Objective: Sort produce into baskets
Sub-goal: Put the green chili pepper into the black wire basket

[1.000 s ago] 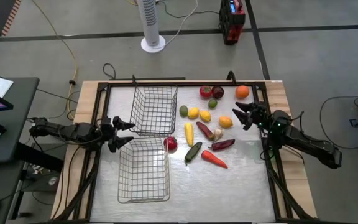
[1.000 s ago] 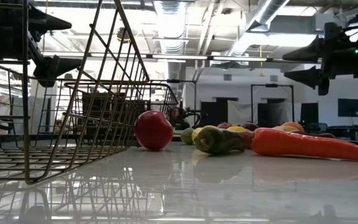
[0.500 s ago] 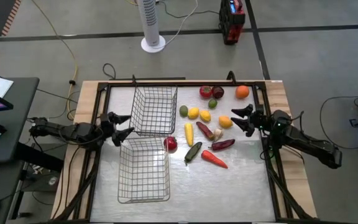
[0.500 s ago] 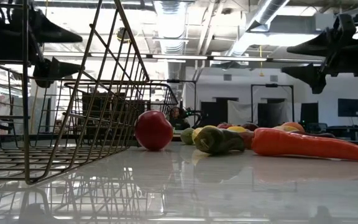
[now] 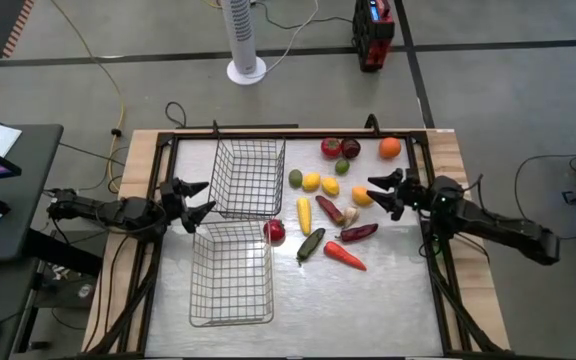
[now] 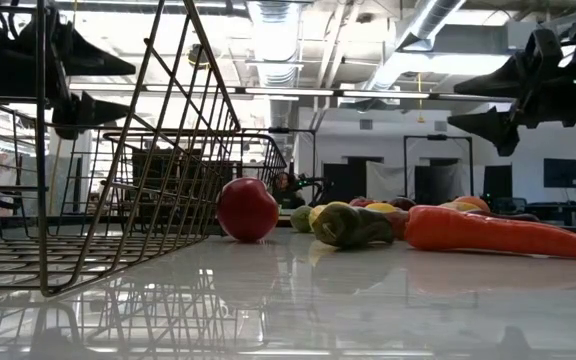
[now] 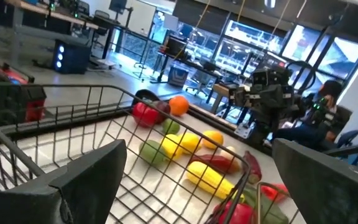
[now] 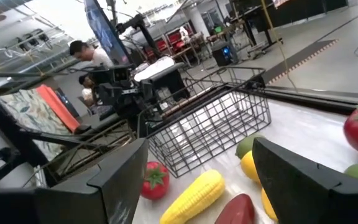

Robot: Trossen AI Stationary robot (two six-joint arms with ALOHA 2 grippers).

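Observation:
Two wire-mesh baskets rest on the table's left half, a far one [image 5: 248, 178] and a near one [image 5: 231, 272]. The produce lies loose at centre and far right: corn [image 5: 304, 214], a red fruit [image 5: 274, 231], cucumber [image 5: 310, 243], carrot [image 5: 345, 256], dark red pepper [image 5: 358, 232], lemons [image 5: 311, 181], limes [image 5: 295, 178], an orange [image 5: 389, 148]. My left gripper [image 5: 208, 197] hovers open at the left edge, beside the far basket's near left corner. My right gripper [image 5: 373, 192] hovers open above the produce's right side, close to a yellow-orange fruit [image 5: 363, 196].
A dark metal frame [image 5: 268, 133] borders the table. Bare tabletop [image 5: 368, 305] lies along the near right. In the right wrist view, people [image 8: 89, 56] show in the room beyond the left edge. A white fan [image 5: 245, 40] stands on the floor past the far edge.
My left gripper has swung toward the far edge, from pointing between the baskets to pointing at the far basket's near left corner. My right gripper has swung toward the table's left and near side, closer to the yellow-orange fruit. Both stay open, and no produce has moved.

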